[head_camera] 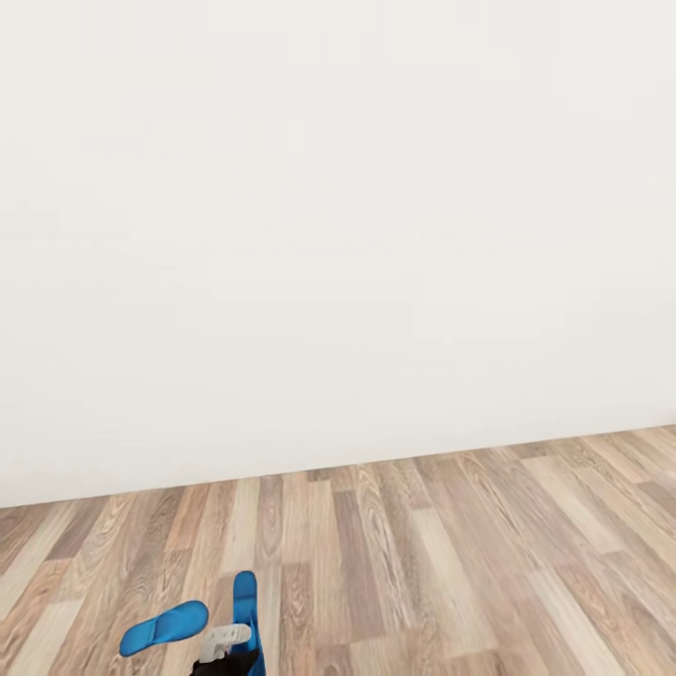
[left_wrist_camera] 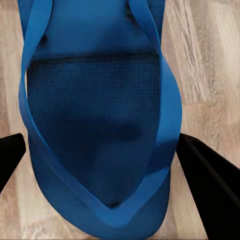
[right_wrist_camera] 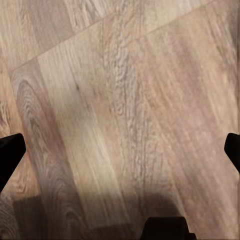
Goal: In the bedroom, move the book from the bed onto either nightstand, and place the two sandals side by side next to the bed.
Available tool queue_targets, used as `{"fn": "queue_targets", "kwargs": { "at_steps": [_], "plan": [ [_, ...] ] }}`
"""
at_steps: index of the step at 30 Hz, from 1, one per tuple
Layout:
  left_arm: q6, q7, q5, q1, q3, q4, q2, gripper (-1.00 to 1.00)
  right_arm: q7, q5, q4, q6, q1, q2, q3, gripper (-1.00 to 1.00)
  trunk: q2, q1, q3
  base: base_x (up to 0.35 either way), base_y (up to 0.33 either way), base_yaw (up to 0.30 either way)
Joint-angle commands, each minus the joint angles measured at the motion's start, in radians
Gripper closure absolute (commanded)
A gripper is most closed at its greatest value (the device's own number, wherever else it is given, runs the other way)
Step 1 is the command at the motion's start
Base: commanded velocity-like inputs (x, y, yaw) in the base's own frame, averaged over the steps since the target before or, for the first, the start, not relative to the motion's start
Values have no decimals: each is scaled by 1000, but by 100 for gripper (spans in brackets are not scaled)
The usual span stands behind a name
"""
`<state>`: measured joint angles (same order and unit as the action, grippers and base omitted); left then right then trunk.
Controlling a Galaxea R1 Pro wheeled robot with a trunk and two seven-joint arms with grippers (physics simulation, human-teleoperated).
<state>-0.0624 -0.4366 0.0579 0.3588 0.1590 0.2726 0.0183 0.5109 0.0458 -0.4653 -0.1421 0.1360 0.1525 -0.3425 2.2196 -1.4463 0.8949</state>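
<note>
Straddling one sandal (left_wrist_camera: 100,125), left fingers (left_wrist_camera: 210,175) apart; right fingers (right_wrist_camera: 10,155) apart over floor (right_wrist_camera: 120,100).

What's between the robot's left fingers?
A blue sandal sits between the left gripper's black fingers, wood floor behind it, in the left wrist view.

Floor (head_camera: 451,554): wood planks, matt grain. Wall (head_camera: 338,235): smooth, matt white. Sandal (left_wrist_camera: 95,115): blue, finely textured footbed, smooth straps.

A plain room of a home is showing: a bare white wall (head_camera: 338,235) is meeting a brown wood-plank floor (head_camera: 451,563), and one blue sandal is between the left pincer's fingers, the other lying beside it.
</note>
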Motion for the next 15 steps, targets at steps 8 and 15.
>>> {"fn": "queue_targets", "kwargs": {
  "at_steps": [8, 15],
  "plan": [
    [-1, -5, 6, 0, 2, -1, 0, 100, 6, 3, -1, -10, 1, -1, -6, -100, 0, 0, 1, 305, -119, 0],
    [-1, -5, 6, 0, 2, -1, 0, 100, 6, 3, -1, -10, 1, -1, -6, -100, 0, 0, 1, 314, -35, 0]
  ]
}}
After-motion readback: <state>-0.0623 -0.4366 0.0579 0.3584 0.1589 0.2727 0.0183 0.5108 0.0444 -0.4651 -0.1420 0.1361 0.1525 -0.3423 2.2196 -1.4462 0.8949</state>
